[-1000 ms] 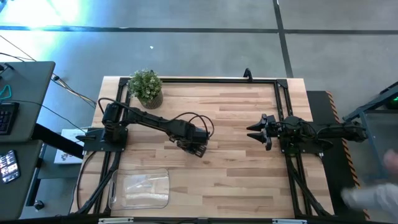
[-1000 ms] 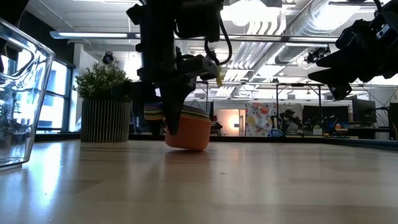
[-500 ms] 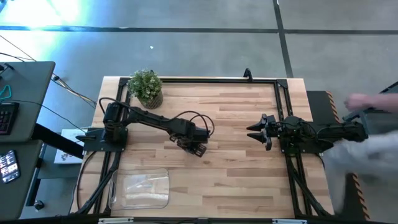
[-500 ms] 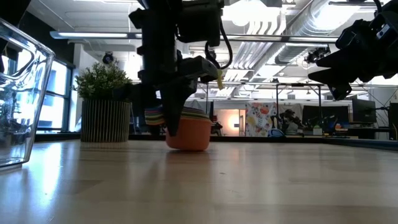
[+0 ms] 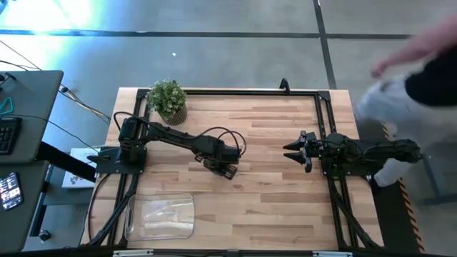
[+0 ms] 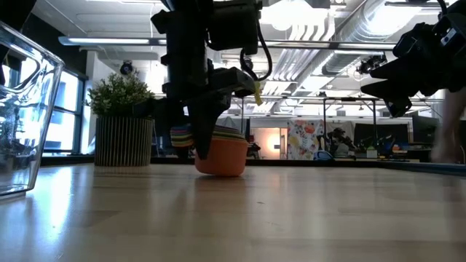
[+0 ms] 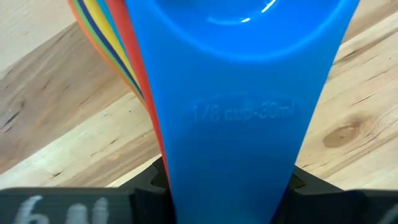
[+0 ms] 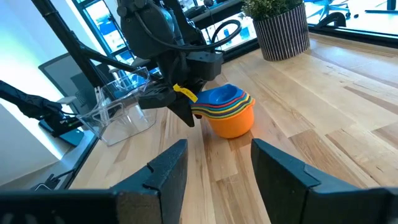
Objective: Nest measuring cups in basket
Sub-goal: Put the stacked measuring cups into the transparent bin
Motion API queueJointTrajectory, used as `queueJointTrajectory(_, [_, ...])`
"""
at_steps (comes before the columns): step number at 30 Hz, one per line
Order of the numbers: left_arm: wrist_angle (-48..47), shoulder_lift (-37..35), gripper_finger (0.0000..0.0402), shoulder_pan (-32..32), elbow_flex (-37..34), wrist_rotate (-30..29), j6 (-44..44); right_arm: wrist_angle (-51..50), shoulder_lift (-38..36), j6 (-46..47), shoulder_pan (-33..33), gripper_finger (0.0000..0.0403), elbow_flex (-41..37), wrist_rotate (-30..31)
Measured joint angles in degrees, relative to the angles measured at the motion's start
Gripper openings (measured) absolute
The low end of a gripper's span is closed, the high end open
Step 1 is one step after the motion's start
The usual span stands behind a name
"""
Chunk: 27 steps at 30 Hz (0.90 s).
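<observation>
The measuring cups (image 8: 227,112) are nested in one stack, orange outermost and blue on top, near the table's middle. Their handles fan out toward my left gripper (image 5: 223,169), which is shut on them. In the left wrist view the blue handle (image 7: 230,124) fills the picture. The low view shows the stack (image 6: 218,156) under the left gripper (image 6: 204,142). The clear basket (image 5: 161,216) lies flat on its bottom near the table's near left corner, apart from the stack. My right gripper (image 5: 296,153) is open and waits in the air right of centre. My left gripper holds the nested stack by its bundled handles (image 8: 194,106), with the blue one (image 7: 230,162) uppermost, pinched between the two fingers. The fingers (image 6: 202,138) come from above, slanting down. The orange cup's base (image 6: 218,171) appears to rest on the table, the stack about upright.
A potted plant (image 5: 168,100) stands at the far left corner. A black frame rail (image 5: 235,91) runs along the table's edges. A person (image 5: 414,64) moves just beyond the right edge. Bare wood lies between the stack and the basket (image 8: 121,109).
Both arms have kept almost still, the left gripper staying shut on the stack's handles. The person beyond the table's right edge has moved from the near right toward the far right.
</observation>
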Motion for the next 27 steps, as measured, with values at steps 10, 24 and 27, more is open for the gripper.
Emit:
queueJointTrajectory(10, [-0.14,-0.48,0.0124,-0.79,-0.02,-1.57,1.51,0.0,0.0,0.01,0.01,0.0169,0.0,0.01])
queueJointTrajectory(24, [-0.04,-1.01,0.0122,-1.62,-0.02,-2.39,4.2,0.0,0.0,0.01,0.01,0.0169,0.0,0.02])
queueJointTrajectory(27, [0.0,-1.01,0.0122,-1.62,-0.02,-2.51,4.33,-0.02,0.0,0.01,0.01,0.0169,0.0,0.02])
